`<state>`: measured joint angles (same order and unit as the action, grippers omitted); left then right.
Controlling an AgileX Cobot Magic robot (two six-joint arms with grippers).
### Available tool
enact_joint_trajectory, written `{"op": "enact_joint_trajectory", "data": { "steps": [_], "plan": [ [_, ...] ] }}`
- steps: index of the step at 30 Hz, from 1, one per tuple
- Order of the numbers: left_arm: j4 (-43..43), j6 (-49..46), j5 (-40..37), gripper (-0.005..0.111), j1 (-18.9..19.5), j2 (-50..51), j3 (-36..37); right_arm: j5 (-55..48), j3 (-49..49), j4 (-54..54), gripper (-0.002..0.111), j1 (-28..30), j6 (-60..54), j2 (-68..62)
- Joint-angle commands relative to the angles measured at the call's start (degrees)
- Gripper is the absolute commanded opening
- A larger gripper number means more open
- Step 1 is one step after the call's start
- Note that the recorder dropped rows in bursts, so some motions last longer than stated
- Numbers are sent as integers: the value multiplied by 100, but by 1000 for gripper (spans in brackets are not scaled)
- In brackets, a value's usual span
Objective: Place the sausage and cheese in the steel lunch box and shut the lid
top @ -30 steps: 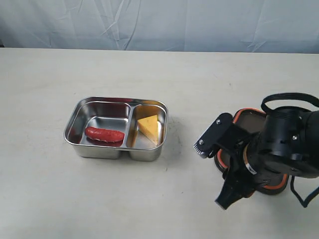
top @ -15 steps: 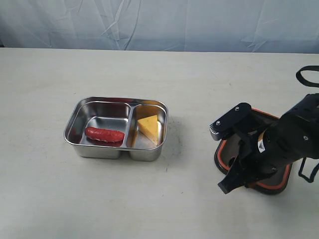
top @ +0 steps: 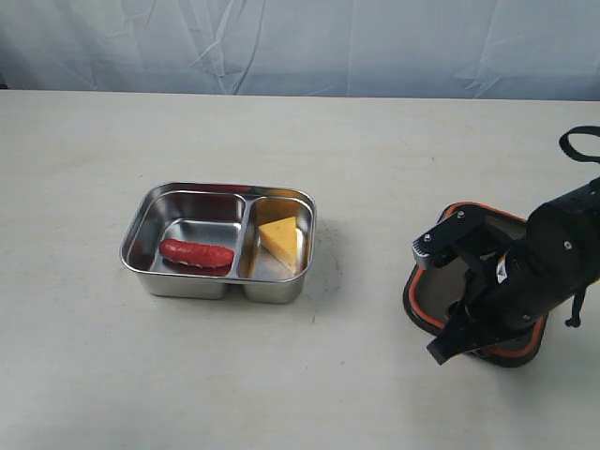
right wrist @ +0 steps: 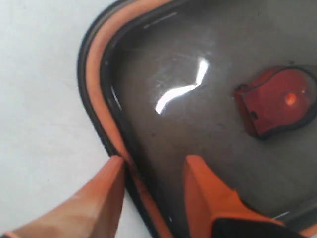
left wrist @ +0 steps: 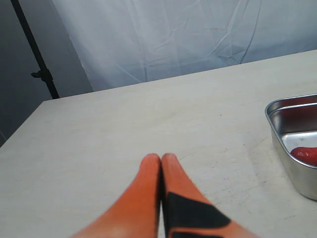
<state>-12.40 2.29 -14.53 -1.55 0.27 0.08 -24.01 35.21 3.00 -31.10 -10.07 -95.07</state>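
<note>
The steel lunch box (top: 150, 234) stands open left of centre. The red sausage (top: 196, 252) lies in its larger compartment and the yellow cheese (top: 277, 235) in the smaller one. The dark lid (top: 441, 298) with its orange rim lies flat on the table at the right. My right gripper (right wrist: 154, 164) is open and low over the lid, one finger outside the rim (right wrist: 114, 171) and the other over the tinted panel; the red valve (right wrist: 277, 106) shows beside it. My left gripper (left wrist: 161, 159) is shut and empty, with the box corner (left wrist: 277, 124) and a bit of sausage (left wrist: 306, 154) beside it.
The pale table (top: 309, 141) runs back to a wrinkled blue-white backdrop (top: 300, 42). A black cable (top: 574, 142) loops above the right arm. In the left wrist view a dark stand pole (left wrist: 34, 54) rises beyond the table's edge.
The right arm has dropped lower and shifted right over the lid, its gripper now straddling the lid's rim. The box, sausage and cheese have not moved.
</note>
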Motion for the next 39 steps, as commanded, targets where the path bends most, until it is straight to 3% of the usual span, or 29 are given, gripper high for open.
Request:
{"op": "enact_joint_trajectory", "data": {
  "steps": [1,10,13,16,26,39],
  "plan": [
    [-36,15,80,0,-29,-27,-8,135,-6,4,39,39,-92,-219],
    [-36,15,80,0,-29,-27,-8,180,-6,-141,33,39,-92,-464],
    [-36,15,80,0,-29,-27,-8,180,-6,-205,21,28,-92,-577],
    [-36,15,80,0,-29,-27,-8,215,-6,-234,-1,28,-39,-606],
    [-36,15,80,0,-29,-27,-8,68,6,-820,-1,28,-24,-19],
    [-36,15,80,0,-29,-27,-8,-414,389,-2111,-1,28,-76,2964]
  ]
}}
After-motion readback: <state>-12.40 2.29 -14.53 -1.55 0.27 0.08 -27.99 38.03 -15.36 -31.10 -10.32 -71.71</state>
